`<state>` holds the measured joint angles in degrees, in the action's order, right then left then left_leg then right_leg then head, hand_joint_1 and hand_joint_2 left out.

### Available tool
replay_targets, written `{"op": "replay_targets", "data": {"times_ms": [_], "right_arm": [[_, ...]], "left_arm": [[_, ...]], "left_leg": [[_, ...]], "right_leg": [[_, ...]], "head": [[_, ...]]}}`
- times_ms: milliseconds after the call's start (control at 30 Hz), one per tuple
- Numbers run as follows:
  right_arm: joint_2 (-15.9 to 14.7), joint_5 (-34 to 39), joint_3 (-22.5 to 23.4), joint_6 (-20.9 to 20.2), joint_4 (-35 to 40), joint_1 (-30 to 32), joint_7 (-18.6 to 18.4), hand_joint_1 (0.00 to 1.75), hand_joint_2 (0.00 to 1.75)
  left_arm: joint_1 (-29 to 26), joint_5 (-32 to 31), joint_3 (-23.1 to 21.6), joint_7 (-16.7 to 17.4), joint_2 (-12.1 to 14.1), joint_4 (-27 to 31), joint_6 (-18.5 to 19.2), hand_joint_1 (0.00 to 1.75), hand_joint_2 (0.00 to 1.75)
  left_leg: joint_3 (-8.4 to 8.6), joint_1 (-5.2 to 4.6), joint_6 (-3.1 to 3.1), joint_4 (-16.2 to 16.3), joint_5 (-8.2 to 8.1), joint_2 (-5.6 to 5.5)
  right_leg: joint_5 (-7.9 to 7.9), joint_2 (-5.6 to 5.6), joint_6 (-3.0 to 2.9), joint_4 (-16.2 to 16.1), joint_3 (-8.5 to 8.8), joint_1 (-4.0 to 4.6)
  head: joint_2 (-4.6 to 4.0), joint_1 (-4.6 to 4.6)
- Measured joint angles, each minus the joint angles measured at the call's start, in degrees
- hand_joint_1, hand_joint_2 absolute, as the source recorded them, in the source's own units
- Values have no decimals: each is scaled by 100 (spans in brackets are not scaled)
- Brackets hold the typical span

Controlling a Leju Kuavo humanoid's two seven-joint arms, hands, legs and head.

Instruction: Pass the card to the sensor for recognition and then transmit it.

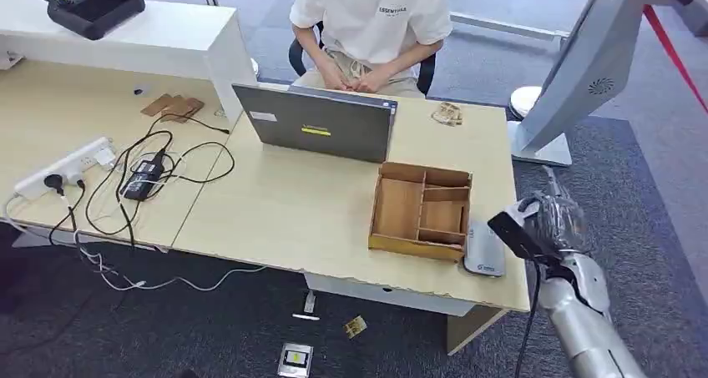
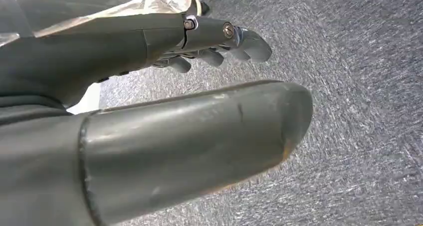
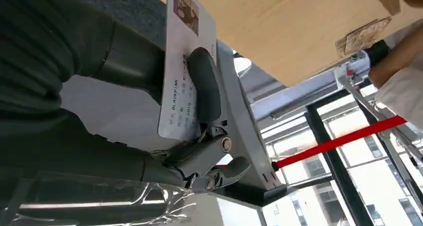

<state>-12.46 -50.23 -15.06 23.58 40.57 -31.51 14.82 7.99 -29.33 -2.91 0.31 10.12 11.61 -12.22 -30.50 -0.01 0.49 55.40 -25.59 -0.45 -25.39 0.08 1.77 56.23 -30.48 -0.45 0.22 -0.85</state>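
A long pale wooden desk spans the left and centre of the head view; its right edge lies just left of the right hand, with open grey carpet lower right. A grey open laptop stands at centre, a seated person in a white shirt behind it. A brown compartmented wooden tray sits beside a small grey sensor pad at the desk's right corner. The silver right arm is raised at lower right, and a white printed card is pinched between thumb and fingers. The left hand hangs over carpet, fingers apart, holding nothing.
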Motion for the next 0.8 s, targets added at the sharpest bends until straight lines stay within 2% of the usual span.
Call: {"op": "replay_targets", "data": {"times_ms": [800], "right_arm": [[-24,-70,-271,-679,732,657,-210,175,175]], "left_arm": [[1,-59,0,0,0,2,4,0,0]], "left_leg": [[0,0,0,-1,0,1]], "right_leg": [[0,0,0,0,0,0]], "head": [[0,0]]}}
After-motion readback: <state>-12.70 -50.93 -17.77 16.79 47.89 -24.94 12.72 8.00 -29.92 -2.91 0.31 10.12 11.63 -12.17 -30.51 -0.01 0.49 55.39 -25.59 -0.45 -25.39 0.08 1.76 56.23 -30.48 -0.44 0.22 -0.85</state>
